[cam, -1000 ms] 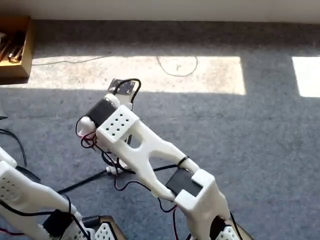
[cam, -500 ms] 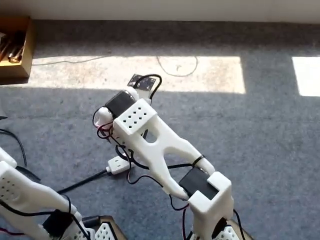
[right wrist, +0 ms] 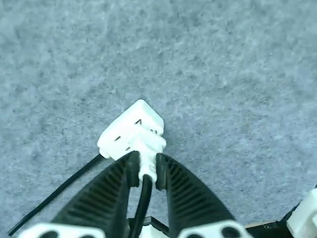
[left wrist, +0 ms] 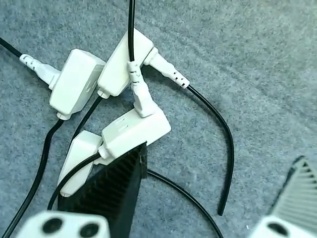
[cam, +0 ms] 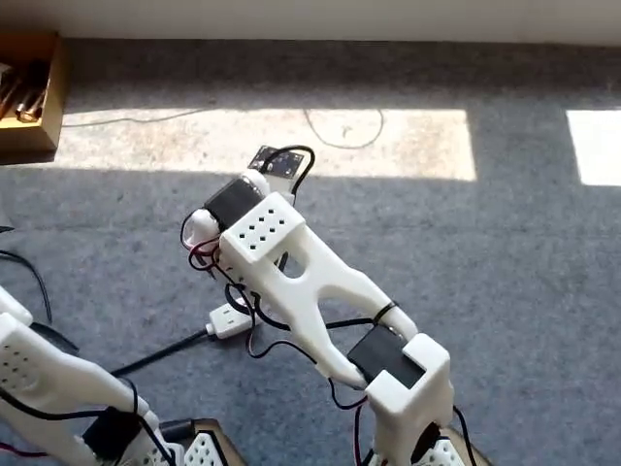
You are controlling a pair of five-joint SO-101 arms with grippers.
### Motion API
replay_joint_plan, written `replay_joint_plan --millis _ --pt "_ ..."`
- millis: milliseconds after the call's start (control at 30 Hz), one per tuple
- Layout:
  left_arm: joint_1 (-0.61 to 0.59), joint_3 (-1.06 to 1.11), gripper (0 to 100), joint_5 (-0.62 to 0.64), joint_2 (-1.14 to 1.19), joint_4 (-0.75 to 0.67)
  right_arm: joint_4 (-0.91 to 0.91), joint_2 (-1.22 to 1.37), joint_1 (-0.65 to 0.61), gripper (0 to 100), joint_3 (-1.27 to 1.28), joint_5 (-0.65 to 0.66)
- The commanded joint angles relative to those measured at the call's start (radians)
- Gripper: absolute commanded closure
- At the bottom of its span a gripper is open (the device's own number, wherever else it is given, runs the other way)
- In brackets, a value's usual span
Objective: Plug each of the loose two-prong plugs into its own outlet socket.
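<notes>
My right gripper (right wrist: 146, 162) is shut on a white two-prong plug (right wrist: 147, 145) with a black cord. The plug's front end meets a white outlet socket (right wrist: 130, 128) lying on the grey carpet; I cannot tell how deep the prongs sit. From above, a white socket (cam: 230, 318) with a black cable lies beside the right arm (cam: 291, 267), whose gripper is hidden under it. My left gripper (left wrist: 220, 156) hangs open over a heap of white sockets and plugs (left wrist: 124, 74) with tangled black cords. Its black finger (left wrist: 116, 186) lies next to one white socket (left wrist: 134, 130).
Grey carpet covers the floor, with sunlit patches (cam: 291, 141) at the back. A wooden box (cam: 34, 92) stands at the far left. A thin wire (cam: 340, 131) loops across the sunlit patch. The left arm (cam: 49, 383) sits at the near left corner.
The right arm swung to the right between one second and half a second ago, uncovering the white socket on the carpet. It is moving slowly now. The left arm has not moved.
</notes>
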Motion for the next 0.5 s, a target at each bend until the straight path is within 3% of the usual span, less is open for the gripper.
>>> replay_joint_plan --millis 0,467 --pt "0.005 -0.041 58 -0.009 -0.015 -0.005 0.019 -0.065 -0.021 99.3 0.042 -0.009" --pt "0.019 -0.039 58 -0.009 -0.015 -0.003 -0.018 -0.067 -0.027 99.3 -0.03 -0.046"
